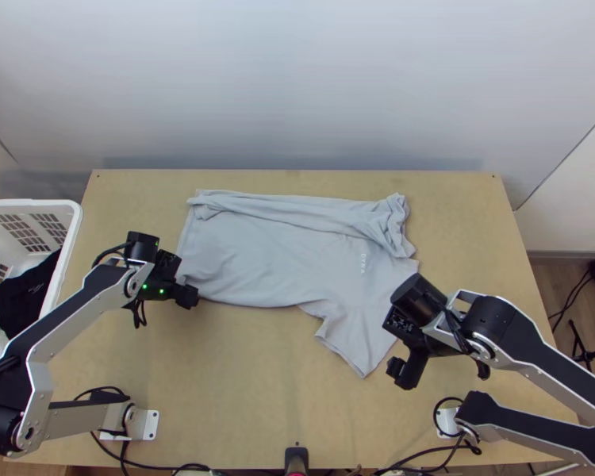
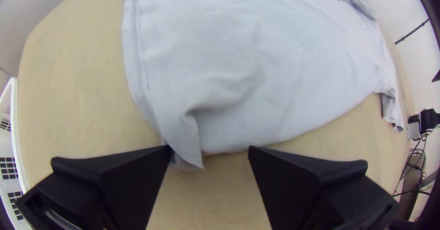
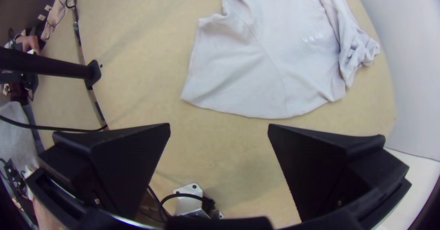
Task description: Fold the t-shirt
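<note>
The light grey t-shirt (image 1: 274, 254) lies across the middle of the table, its far long side folded over and bunched at the far right, one sleeve spread toward the near edge. At its left hem, near corner, is my left gripper (image 1: 188, 295). In the left wrist view the left gripper (image 2: 209, 150) stands open, with the raised hem corner (image 2: 185, 134) of the shirt between its fingers, close to one fingertip. My right gripper (image 1: 406, 373) is just right of the near sleeve. The right gripper (image 3: 219, 125) is open in the right wrist view, over bare table beside the shirt (image 3: 275, 60).
A white basket (image 1: 69, 238) with dark cloth (image 1: 26, 297) inside stands at the table's left edge. Cables (image 1: 170, 466) run along the near edge, where a black post (image 1: 296, 458) stands. Bare wood (image 1: 242, 381) lies in front of the shirt.
</note>
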`<state>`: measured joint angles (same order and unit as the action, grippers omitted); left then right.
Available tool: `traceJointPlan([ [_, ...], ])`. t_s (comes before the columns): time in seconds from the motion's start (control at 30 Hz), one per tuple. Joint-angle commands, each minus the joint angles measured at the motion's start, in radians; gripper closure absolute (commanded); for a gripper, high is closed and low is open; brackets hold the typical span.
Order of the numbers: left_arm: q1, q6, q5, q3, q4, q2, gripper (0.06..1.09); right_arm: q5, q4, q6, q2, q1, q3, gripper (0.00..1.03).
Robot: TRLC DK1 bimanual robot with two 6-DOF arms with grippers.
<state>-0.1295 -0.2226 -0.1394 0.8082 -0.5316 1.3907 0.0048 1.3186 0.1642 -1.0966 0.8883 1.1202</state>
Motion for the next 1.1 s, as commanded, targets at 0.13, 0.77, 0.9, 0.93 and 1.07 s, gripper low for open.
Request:
traceJointPlan([
  [0.13,-0.007,0.043,0.023,-0.027,0.101,-0.001,1.05,0.006,0.001,-0.009,0.003,0.003,0.006,0.04],
  [0.77,-0.005,0.051,0.023,0.029,0.028,-0.032,1.04,0.254,-0.308,0.077,-0.031,0.248,-0.367,0.04],
  [0.9,-0.005,0.06,0.023,0.032,0.027,-0.028,1.04,0.254,-0.368,0.132,-0.042,0.256,-0.388,0.04],
  [0.93,-0.005,0.06,0.023,0.031,0.019,-0.028,1.04,0.254,-0.394,0.135,-0.043,0.255,-0.381,0.04],
  [1.07,-0.002,0.055,0.023,0.029,0.001,-0.042,1.04,0.253,-0.437,0.144,-0.054,0.258,-0.367,0.04],
])
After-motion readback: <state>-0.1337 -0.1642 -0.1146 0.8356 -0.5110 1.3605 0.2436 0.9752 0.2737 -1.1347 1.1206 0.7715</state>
